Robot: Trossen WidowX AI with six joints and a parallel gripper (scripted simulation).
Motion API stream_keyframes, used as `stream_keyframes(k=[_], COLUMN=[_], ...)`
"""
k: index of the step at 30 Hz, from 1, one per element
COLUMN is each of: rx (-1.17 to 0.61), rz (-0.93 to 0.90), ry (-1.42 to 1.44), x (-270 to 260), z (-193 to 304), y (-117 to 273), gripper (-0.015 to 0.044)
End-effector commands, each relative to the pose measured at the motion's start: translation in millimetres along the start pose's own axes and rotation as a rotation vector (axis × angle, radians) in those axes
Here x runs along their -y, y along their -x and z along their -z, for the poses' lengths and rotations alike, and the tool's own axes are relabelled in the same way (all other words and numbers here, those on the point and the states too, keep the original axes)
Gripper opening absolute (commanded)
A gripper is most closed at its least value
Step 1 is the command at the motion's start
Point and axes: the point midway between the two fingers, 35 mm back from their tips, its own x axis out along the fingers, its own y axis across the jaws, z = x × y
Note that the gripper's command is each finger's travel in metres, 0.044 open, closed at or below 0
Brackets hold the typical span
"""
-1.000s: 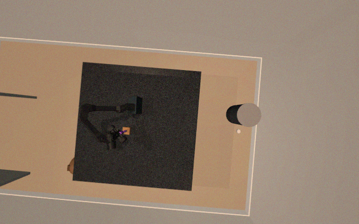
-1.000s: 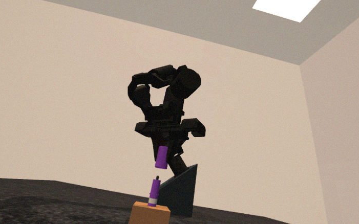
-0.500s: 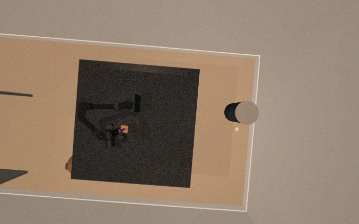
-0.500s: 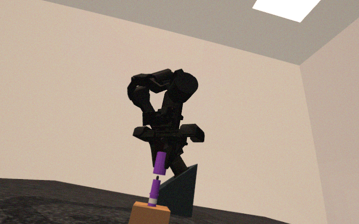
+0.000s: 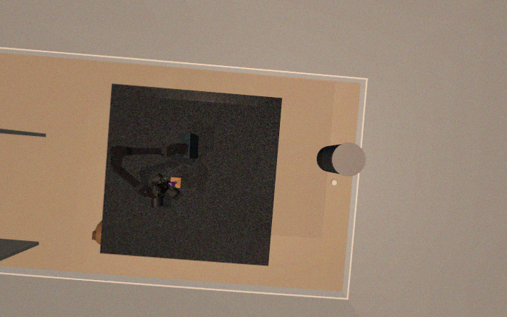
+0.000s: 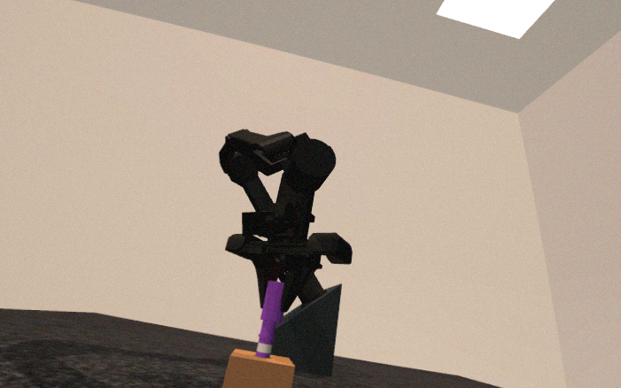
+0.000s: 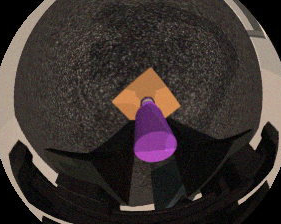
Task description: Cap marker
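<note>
The purple marker (image 6: 267, 335) stands upright in the orange holder block (image 6: 258, 372) (image 5: 176, 181) (image 7: 127, 104) on the dark mat (image 5: 223, 197). My gripper (image 6: 276, 294) (image 5: 164, 186) (image 7: 150, 123) points straight down above the block and is shut on the purple cap (image 6: 273, 299) (image 5: 170, 183) (image 7: 152, 137). The cap sits in line with the marker and covers its tip, which is hidden. Part of the marker's body and its white band still show below the cap. In the wrist view the cap hides the marker and the block's middle.
The arm's dark base (image 6: 312, 332) (image 5: 189, 145) stands just behind the block. A grey cylinder (image 5: 341, 158) and a small white ball (image 5: 333, 182) are far off at the table's right edge. A small brown object (image 5: 97, 234) lies at the mat's left edge.
</note>
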Motion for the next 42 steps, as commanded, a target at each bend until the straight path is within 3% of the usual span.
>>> stream_keyframes(k=[1, 42], rx=[0.001, 0.002], rz=[0.004, 0.006], ry=[-0.001, -0.001], x=[0.9, 2.0], z=[-0.5, 0.2], y=[-7.9, -19.9], gripper=[0.0000, 0.0000])
